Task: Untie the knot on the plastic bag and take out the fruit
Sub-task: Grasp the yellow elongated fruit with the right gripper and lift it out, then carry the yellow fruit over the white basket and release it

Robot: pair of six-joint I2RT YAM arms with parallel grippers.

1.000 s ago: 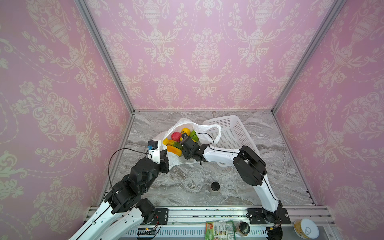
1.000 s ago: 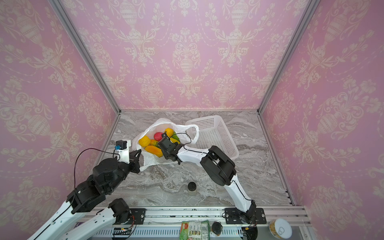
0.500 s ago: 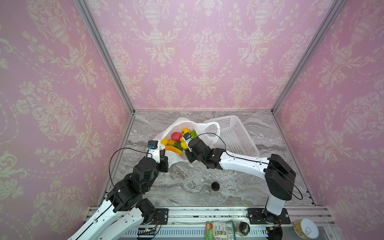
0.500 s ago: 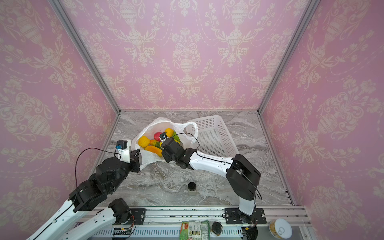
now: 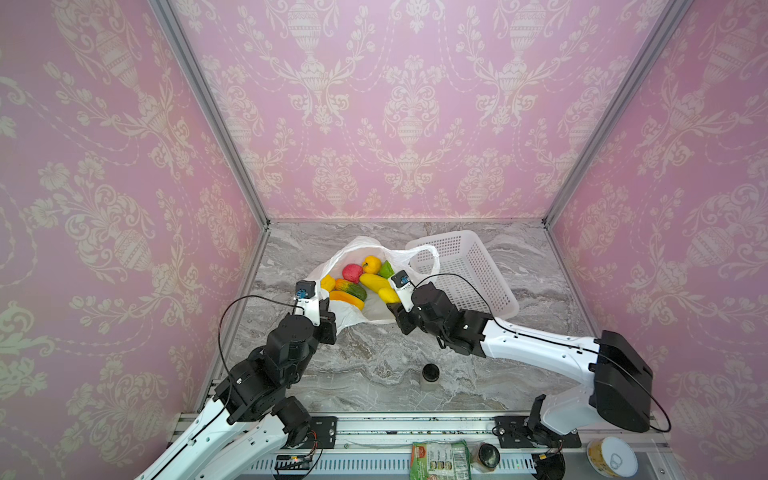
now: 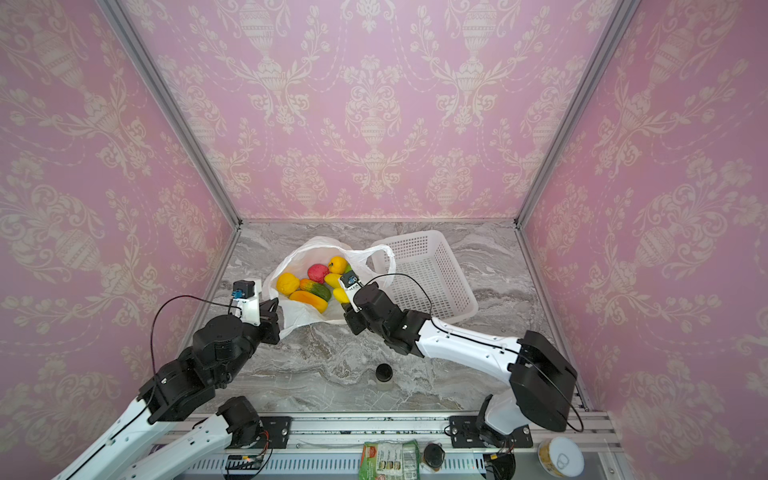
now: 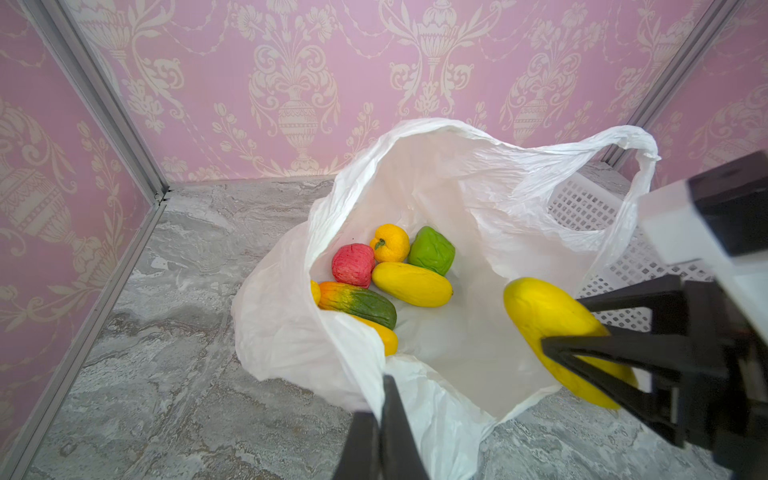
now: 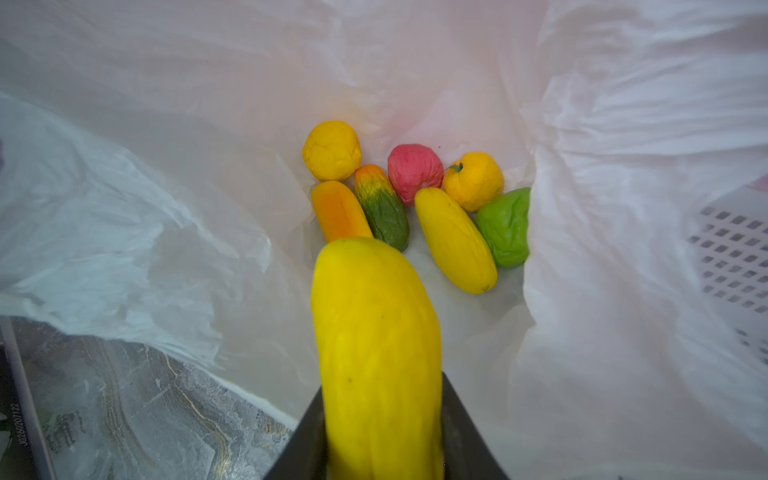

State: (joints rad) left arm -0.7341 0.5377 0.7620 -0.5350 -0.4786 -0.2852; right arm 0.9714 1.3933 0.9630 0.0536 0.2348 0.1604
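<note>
In both top views a green printed packet [image 5: 440, 460] is seen on the front rail, its lettering too small to be read. The plastic bag [image 5: 360, 246] lies open on the marble table [image 5: 374, 365], just beside the white basket [image 5: 465, 266]. It is thin, crinkled and translucent, and the fruit [image 5: 353, 272] is heaped inside. Its near rim is pinched by the clenched left gripper [image 6: 274, 309].

In the left wrist view the left gripper [image 7: 384, 386] is shown clamped tight on the bag's rim. A long yellow fruit [image 7: 544, 316] is grasped by the right gripper [image 7: 582, 332] at the bag's mouth.

In the right wrist view small print, seemingly "JG260207122", is made out on a dark strip [image 8: 14, 415] beside the table. The long yellow fruit [image 8: 374, 324] is held between both jaws. Seven glossy pieces are seen deeper in the bag: round yellow, orange, green-and-orange, pink-red, orange-yellow, long yellow and lumpy green.
</note>
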